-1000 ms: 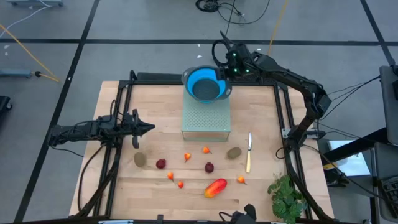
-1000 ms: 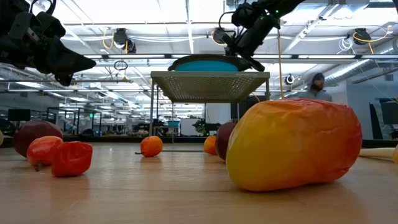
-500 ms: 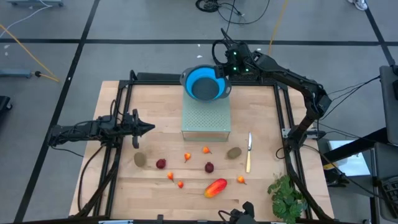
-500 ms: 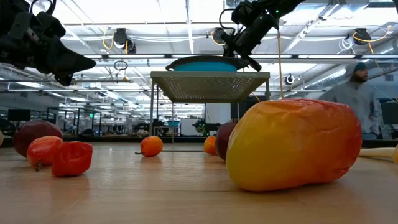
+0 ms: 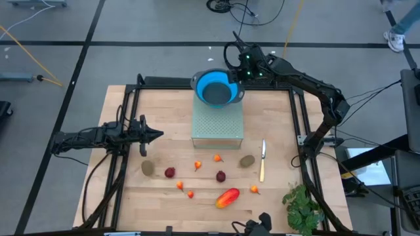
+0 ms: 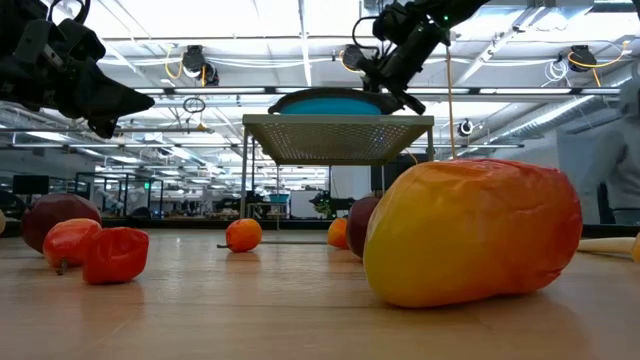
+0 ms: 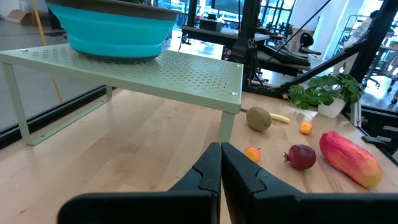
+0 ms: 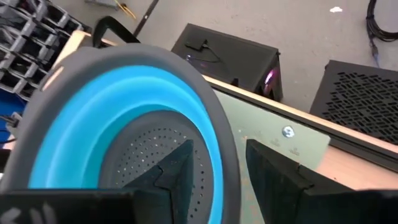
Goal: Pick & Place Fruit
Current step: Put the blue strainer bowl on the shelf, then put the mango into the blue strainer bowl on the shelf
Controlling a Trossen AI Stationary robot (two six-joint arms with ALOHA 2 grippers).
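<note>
High view had my right gripper [image 5: 231, 77] part open around the blue colander's [image 5: 217, 88] rim at the tabletop's far edge; left gripper [image 5: 156, 135] closed, idle. Fruit [image 5: 227, 196] sat spread from mid-table toward the front, nothing placed yet.

Low view: mango [image 6: 472, 232] fills foreground, hides most of dark-red ball [image 6: 361, 226] and fruit behind. Knife [image 6: 610, 244] cut off by right edge. Person [image 6: 620, 150] at right edge blurred, mostly cropped. Right wrist view: bowl [image 8: 124, 124] cut by frame. High view: tiny orange fruits [image 5: 190, 194] too small to identify.
</note>
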